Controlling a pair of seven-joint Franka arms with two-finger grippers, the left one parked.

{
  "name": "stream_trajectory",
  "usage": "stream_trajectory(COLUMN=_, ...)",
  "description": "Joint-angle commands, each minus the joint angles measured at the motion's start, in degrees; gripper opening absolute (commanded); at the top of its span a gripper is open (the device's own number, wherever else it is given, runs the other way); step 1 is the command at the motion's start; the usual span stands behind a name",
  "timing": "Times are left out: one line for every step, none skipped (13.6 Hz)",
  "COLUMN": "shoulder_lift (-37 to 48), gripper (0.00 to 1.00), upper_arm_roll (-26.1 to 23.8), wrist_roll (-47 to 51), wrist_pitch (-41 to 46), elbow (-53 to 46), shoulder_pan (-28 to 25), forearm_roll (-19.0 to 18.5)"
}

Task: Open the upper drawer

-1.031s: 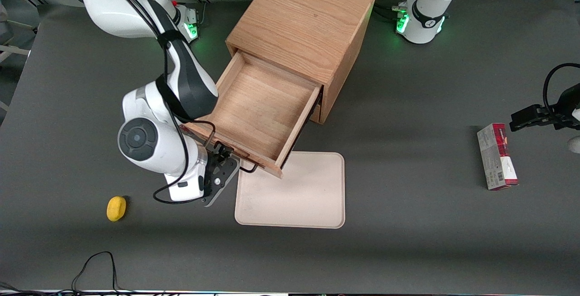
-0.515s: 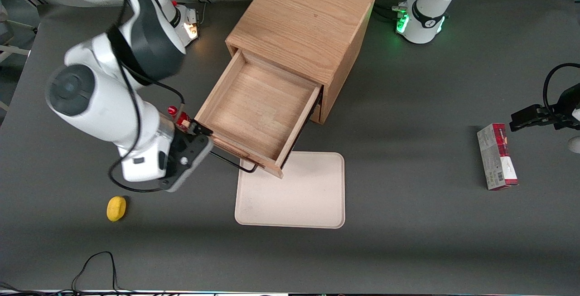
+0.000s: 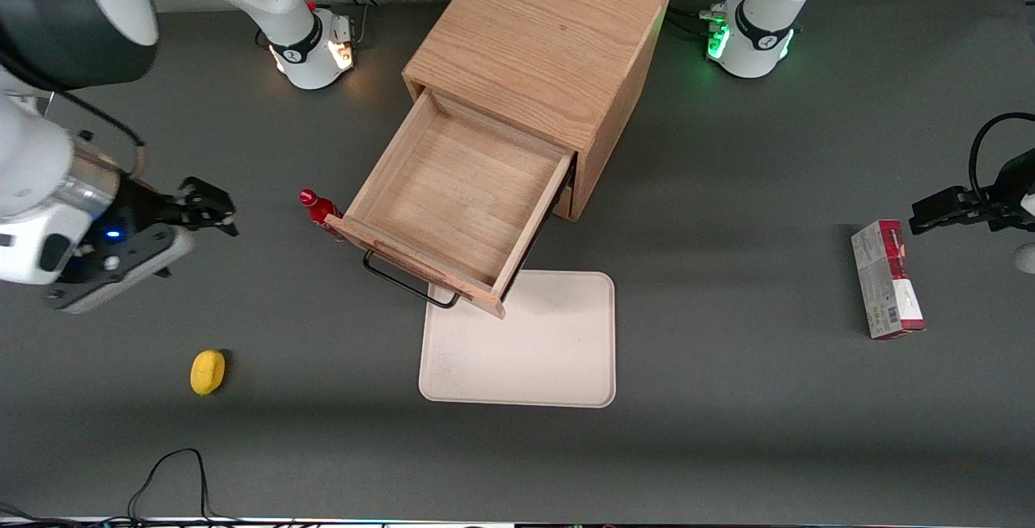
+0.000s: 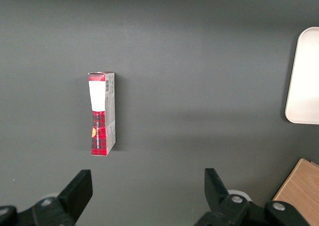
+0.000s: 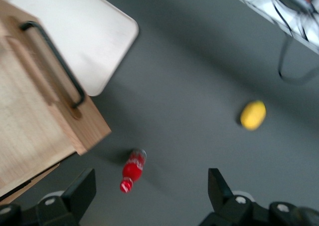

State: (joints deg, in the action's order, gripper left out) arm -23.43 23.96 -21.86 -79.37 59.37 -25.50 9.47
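Here, in the front view, the upper drawer [image 3: 457,200] is seen pulled well out of the wooden cabinet [image 3: 538,39], its shallow tray bare inside, w/ the black wire handle [image 3: 404,284] on its front panel. The drawer's front corner is seen overhanging the beige tray [image 3: 525,350], which is laid on the grey table [image 3: 728,399] just in front of the cabinet. A small red bottle [image 3: 319,206] is found just beside the drawer's front corner, toward the working arm's end. The gripper [image 3: 206,209] is held well apart from the cabinet, toward the working arm's end of the table, w/ fingers spread and nothing between them. A yellow lemon-like item [image 3: 208,371] is seen nearer the camera than the gripper, and well apart from the cabinet. A red-and-grey box [image 3: 887,279] is laid toward the parked arm's end.

In the left wrist view, the same box [image 4: 102,113] is seen flat on the table, w/ an edge of the beige tray [image 4: 304,76] and a cabinet corner [image 4: 301,193].

In the right wrist view, the drawer front [image 5: 45,106] and its handle [image 5: 55,61] are seen, the bottle [image 5: 132,170] lying close by its corner, the beige tray [image 5: 84,31] partly under the drawer, the yellow item [image 5: 252,114] apart. The gripper fingers [image 5: 82,188] are seen spread wide, empty.
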Motion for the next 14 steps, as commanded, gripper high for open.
stream_trajectory(shoulder_lift=6.2, gripper=1.0, upper_arm_roll=0.5, wrist_roll=6.9, wrist_pitch=-0.3, elbow=9.0, shoulder_pan=0.4, forearm_roll=-3.6)
stream_trajectory(shoulder_lift=9.2, gripper=1.0, upper_arm_roll=-2.2, wrist_roll=9.0, wrist_pitch=-3.3, elbow=13.7, shoulder_pan=2.9, forearm_roll=-5.3)
stream_trajectory(shoulder_lift=12.2, gripper=1.0, upper_arm_roll=-7.4, wrist_roll=10.5, wrist_pitch=-6.0, elbow=17.7, shoulder_pan=7.1, forearm_roll=-7.4)
stream_trajectory(shoulder_lift=14.6, gripper=1.0, upper_arm_roll=-12.2, wrist_roll=12.4, wrist_pitch=-7.8, elbow=21.2, shoulder_pan=11.5, forearm_roll=-10.1)
stream_trajectory(shoulder_lift=16.9, gripper=1.0, upper_arm_roll=-14.6, wrist_roll=15.1, wrist_pitch=-9.9, elbow=24.3, shoulder_pan=13.5, forearm_roll=-10.9)
stream_trajectory(shoulder_lift=19.0, gripper=1.0, upper_arm_roll=-15.5, wrist_roll=17.1, wrist_pitch=-13.2, elbow=27.9, shoulder_pan=15.5, forearm_roll=-10.8)
stream_trajectory(shoulder_lift=20.7, gripper=1.0, upper_arm_roll=-16.4, wrist_roll=17.3, wrist_pitch=-15.2, elbow=30.8, shoulder_pan=16.6, forearm_roll=-10.7)
stream_trajectory(shoulder_lift=21.0, gripper=1.0, upper_arm_roll=-16.7, wrist_roll=17.1, wrist_pitch=-15.2, elbow=31.6, shoulder_pan=17.7, forearm_roll=-10.6)
stream_trajectory(shoulder_lift=21.1, gripper=1.0, upper_arm_roll=-16.7, wrist_roll=16.7, wrist_pitch=-15.2, elbow=31.8, shoulder_pan=17.9, forearm_roll=-10.6)
stream_trajectory(shoulder_lift=21.1, gripper=1.0, upper_arm_roll=-16.7, wrist_roll=16.6, wrist_pitch=-15.5, elbow=31.8, shoulder_pan=18.7, forearm_roll=-10.6)
stream_trajectory(shoulder_lift=21.1, gripper=1.0, upper_arm_roll=-16.7, wrist_roll=16.6, wrist_pitch=-15.5, elbow=31.8, shoulder_pan=19.0, forearm_roll=-10.5)
stream_trajectory(shoulder_lift=21.1, gripper=1.0, upper_arm_roll=-16.3, wrist_roll=16.6, wrist_pitch=-15.5, elbow=32.0, shoulder_pan=19.2, forearm_roll=-10.4)
stream_trajectory(shoulder_lift=21.1, gripper=1.0, upper_arm_roll=-16.1, wrist_roll=16.6, wrist_pitch=-15.6, elbow=32.0, shoulder_pan=19.4, forearm_roll=-10.3)
stream_trajectory(shoulder_lift=21.1, gripper=1.0, upper_arm_roll=-16.1, wrist_roll=16.6, wrist_pitch=-15.6, elbow=32.0, shoulder_pan=20.0, forearm_roll=-10.2)
